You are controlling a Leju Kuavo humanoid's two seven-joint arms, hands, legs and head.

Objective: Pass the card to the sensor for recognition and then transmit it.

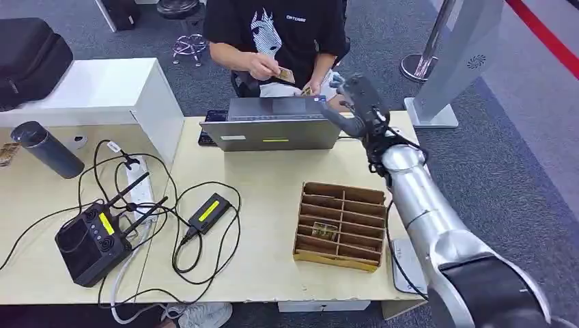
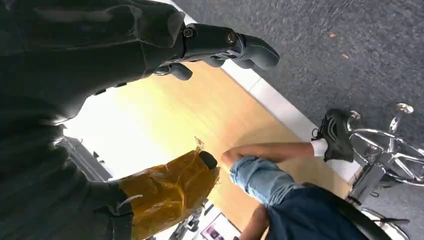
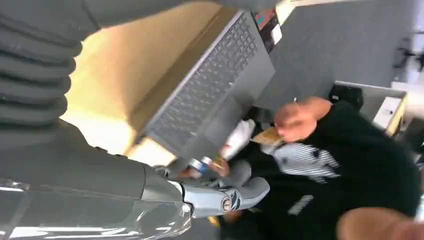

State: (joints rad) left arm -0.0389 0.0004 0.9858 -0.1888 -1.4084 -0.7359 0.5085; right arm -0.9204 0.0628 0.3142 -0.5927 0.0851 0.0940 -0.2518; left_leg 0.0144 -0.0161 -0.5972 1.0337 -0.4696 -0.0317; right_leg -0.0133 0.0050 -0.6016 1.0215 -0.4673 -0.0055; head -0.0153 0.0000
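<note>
My right hand (image 1: pixel 358 102) reaches past the laptop (image 1: pixel 273 123) at one o'clock, fingers loosely apart, holding nothing; a person's hand (image 1: pixel 263 66) holds a card (image 1: pixel 285 74).

Office, desk (image 1: pixel 273 184), laptop (image 1: pixel 273 123), grey carpet (image 1: pixel 519 157)

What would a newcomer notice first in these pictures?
First, the silver right arm reaching across the table, its right hand raised beside the open laptop toward a seated person who holds a card. Next, the brown compartment tray near the table's right edge, and the tangle of black cables beside it.
</note>
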